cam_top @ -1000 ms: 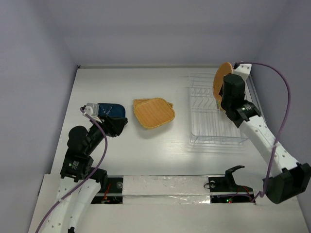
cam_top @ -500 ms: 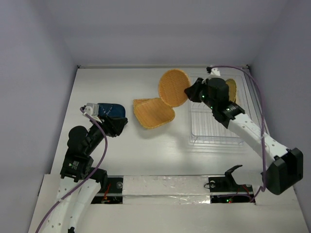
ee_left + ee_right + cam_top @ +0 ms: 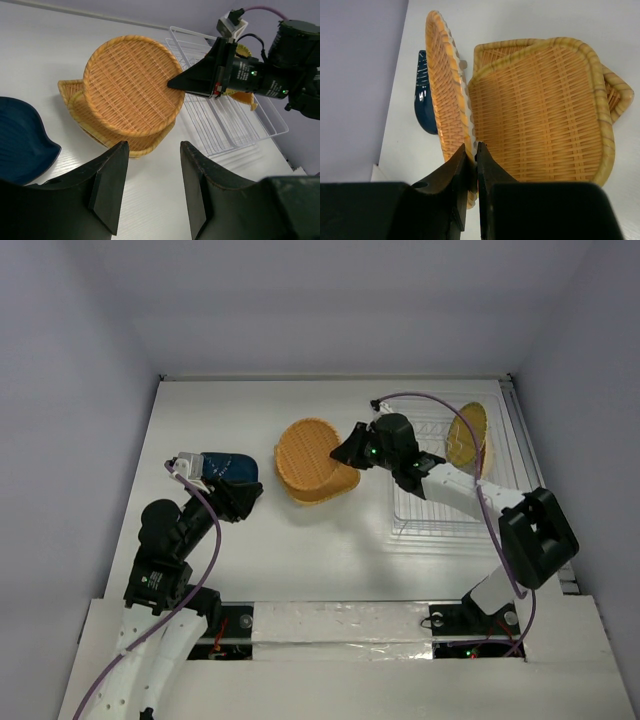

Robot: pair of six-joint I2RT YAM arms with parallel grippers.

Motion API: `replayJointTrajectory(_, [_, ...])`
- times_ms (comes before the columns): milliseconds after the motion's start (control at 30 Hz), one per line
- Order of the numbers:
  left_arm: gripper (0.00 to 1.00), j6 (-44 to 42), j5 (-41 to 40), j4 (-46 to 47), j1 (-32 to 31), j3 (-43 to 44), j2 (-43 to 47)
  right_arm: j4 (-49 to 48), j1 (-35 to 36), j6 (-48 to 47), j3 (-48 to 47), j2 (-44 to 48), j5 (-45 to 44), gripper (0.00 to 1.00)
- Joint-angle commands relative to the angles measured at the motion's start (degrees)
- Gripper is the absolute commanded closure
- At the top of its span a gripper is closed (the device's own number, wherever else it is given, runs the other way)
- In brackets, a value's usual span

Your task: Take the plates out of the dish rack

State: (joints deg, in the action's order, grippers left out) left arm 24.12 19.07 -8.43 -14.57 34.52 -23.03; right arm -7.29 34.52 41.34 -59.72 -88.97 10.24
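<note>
Plates are the job here. One round plate (image 3: 131, 82) is in the right gripper (image 3: 471, 150), whose two fingers (image 3: 451, 175) are pinched tight on its rim. The round plate is tilted and hangs just over a pile of plates on the white table (image 3: 200, 410). On top of the pile is a squarish plate (image 3: 540, 110), and under it peeks one more plate (image 3: 619, 95). From the right wrist view the round plate stands nearly on its edge, so only its low side is close to the pile. I cannot tell if it is touching the pile yet.

The last two plates stand up in the dish rack (image 3: 440, 510), at the far right end. The rack is near the pile, on its right.

The step now looks like putting the round plate down on the pile. To do it well, the right gripper should tip the plate flatter, bring it down slowly, and line it up over the middle of the squarish plate. It should let go only when the plate rests on the pile. If it lets go too early, the plate may roll or slide off, because it looks thin and light. The fingers should then pull out sideways so they do not drag the plate.

The left gripper (image 3: 154, 150) has its fingers wide apart and holds nothing. It sits low by a dark blue dish (image 3: 20, 140), left of the pile, well away from the rack.
</note>
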Motion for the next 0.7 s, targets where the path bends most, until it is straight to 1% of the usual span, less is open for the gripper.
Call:
replayJointTrajectory(0, [0.58,-0.12,0.62,2.98,-0.2,0.19,0.17,-8.62,-0.16,3.74,-1.27,-1.9,2.42,1.0])
replayJointTrajectory(133, [0.58,-0.13,0.53,2.98,-0.2,0.19,0.26,-9.84,-0.16,5.06,-0.4,-4.54,1.98,0.99])
replayJointTrajectory(367, [0.58,-0.12,0.53,2.98,-0.2,0.19,0.26,-9.06,-0.16,5.33,0.13,-6.13,1.54,0.96])
replayJointTrajectory(600, [0.58,-0.12,0.7,2.98,-0.2,0.19,0.35,-8.36,-0.16,5.42,2.51,-6.83,-0.22,0.82])
replayJointTrajectory(667, [0.58,-0.04,0.7,2.98,-0.2,0.19,0.35,-7.92,-0.16,4.98,2.77,-7.09,-1.01,0.81])
